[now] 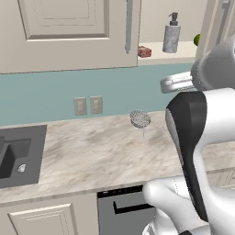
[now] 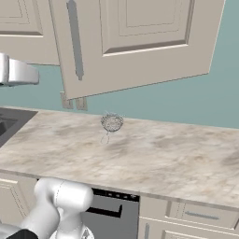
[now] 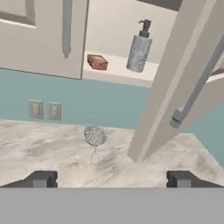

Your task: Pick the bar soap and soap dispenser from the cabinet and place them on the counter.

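The cabinet [image 1: 69,36] hangs above the counter [image 1: 101,151] with its right door [image 3: 183,83] swung open. On its cream shelf stands the grey speckled soap dispenser [image 1: 171,33] [image 3: 139,48], and left of it lies the small reddish-brown bar soap [image 1: 144,51] [image 3: 97,62]. My gripper [image 3: 111,179] is open, its two dark fingertips [image 3: 41,179] far apart with nothing between them. It sits well back from the shelf and below it, facing the cabinet opening.
A wire-mesh strainer [image 1: 140,119] [image 2: 111,123] rests on the counter near the backsplash. A dark sink [image 1: 16,156] is set into the counter's left end. Two wall outlets [image 1: 88,105] sit on the teal backsplash. A green lime [image 1: 197,39] peeks out at the shelf's right.
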